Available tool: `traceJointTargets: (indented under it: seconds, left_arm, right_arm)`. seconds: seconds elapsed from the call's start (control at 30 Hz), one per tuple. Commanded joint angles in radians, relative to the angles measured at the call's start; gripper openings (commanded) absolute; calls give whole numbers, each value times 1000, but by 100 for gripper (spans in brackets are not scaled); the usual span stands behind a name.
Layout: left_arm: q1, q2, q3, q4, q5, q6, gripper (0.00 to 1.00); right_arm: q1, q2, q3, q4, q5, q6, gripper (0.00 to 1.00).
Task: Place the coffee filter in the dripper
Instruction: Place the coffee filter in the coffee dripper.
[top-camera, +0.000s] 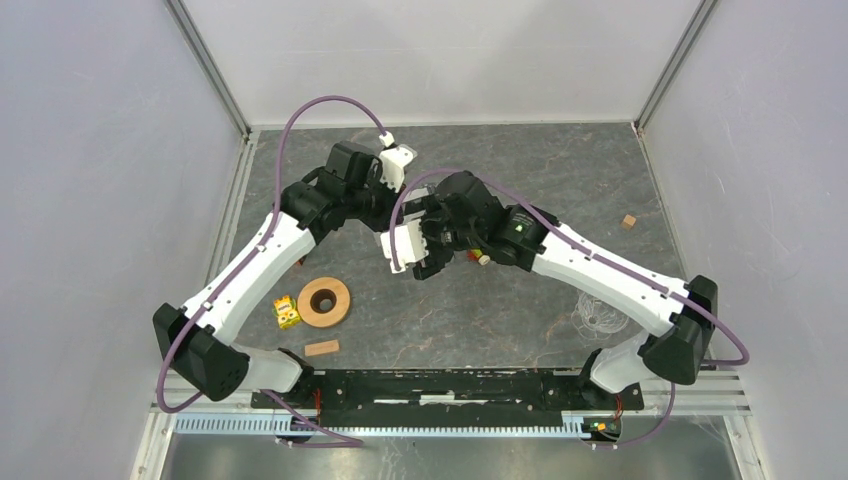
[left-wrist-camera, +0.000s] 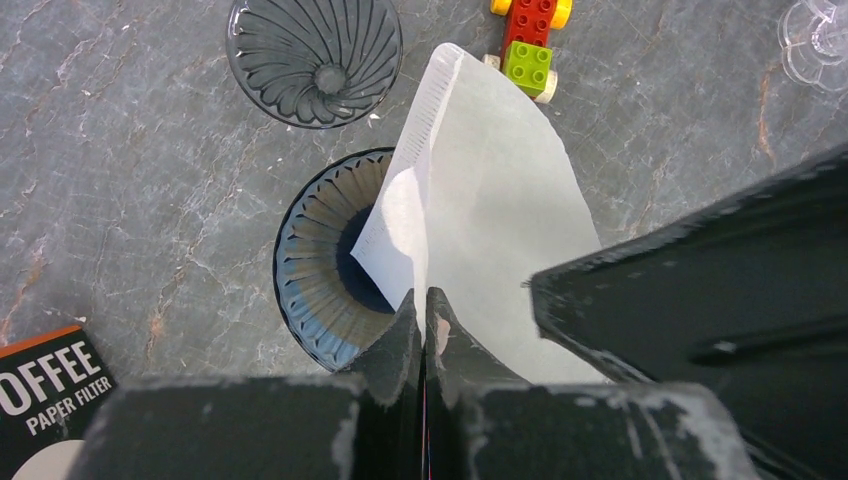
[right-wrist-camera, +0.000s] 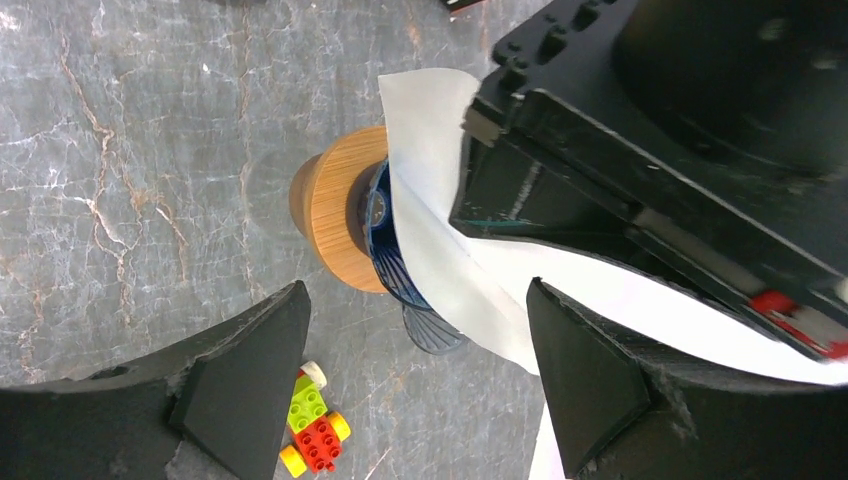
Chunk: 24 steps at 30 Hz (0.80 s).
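Left gripper (left-wrist-camera: 423, 330): fingers closed flat on the near edge of the coffee filter (left-wrist-camera: 490, 190).
Filter: white paper, folded flat, one crimped seam, lying over the dripper's right rim.
Dripper (left-wrist-camera: 315, 270): blue, ribbed, on a wooden ring (right-wrist-camera: 335, 205); bare table (left-wrist-camera: 130, 200) to its left.
Right gripper (right-wrist-camera: 415, 370): fingers spread wide, empty, close beside.
Beyond: clear ribbed cone (left-wrist-camera: 313, 60), toy bricks (left-wrist-camera: 530, 45).

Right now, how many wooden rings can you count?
2. A loose wooden ring lies on the table in front of the left arm; a second wooden ring sits under the blue dripper. The arms may hide others.
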Motion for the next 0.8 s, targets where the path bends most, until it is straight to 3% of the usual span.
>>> traceJointTargets:
  seconds: [0.0,0.43,0.77]
  left_arm:
    - [4,-2,-3,14,27,4,2]
    - [7,18,9,12,-3,29,3]
    - [15,22,19,13,-37,59,22]
  right_arm:
    - [6,38,-9,32,17,-42,86]
    - [6,99,-12,-12,-31,-69,82]
    - [2,119,-45,11,-44,-68,75]
